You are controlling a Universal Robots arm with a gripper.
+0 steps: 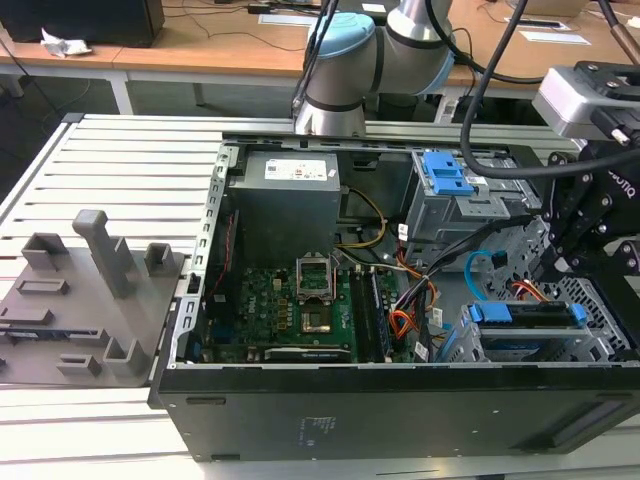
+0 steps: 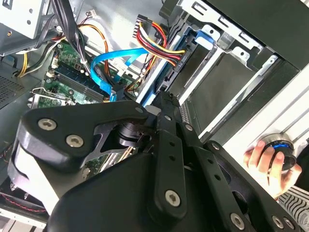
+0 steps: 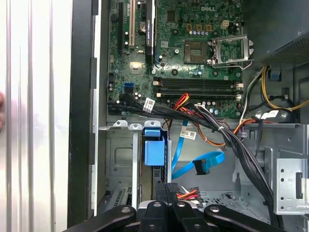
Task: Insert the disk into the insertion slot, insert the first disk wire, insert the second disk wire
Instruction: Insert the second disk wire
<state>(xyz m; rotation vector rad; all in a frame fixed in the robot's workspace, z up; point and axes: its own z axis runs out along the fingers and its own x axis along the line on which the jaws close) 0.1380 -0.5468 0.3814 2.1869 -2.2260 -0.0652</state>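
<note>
The disk (image 1: pixel 525 317), in its blue carrier (image 3: pixel 153 150), sits in the insertion slot (image 1: pixel 603 312), a perforated metal cage at the exterior view's right. My black gripper (image 1: pixel 560 270) hangs over the disk's rear edge. Its fingers (image 2: pixel 163 111) are shut together, and the gripper (image 2: pixel 163 99) stands right at the dark plug (image 2: pixel 175 65) of the first disk wire (image 2: pixel 157 41), the red-orange-yellow bundle. That plug lies against the disk's edge. I cannot tell whether the fingers pinch it. The second disk wire (image 3: pixel 200 164), light blue, loops free beside them, and its dark plug (image 2: pixel 114 92) hangs loose.
The open case (image 1: pixel 400 400) holds the motherboard (image 1: pixel 290 300), the grey power supply (image 1: pixel 285 200) and a grey box with a blue latch (image 1: pixel 445 180). A thick black cable bundle (image 3: pixel 231 140) crosses near the cage. A grey fixture plate (image 1: pixel 80 300) lies at the left. A person's hand (image 2: pixel 263 157) holds a round device.
</note>
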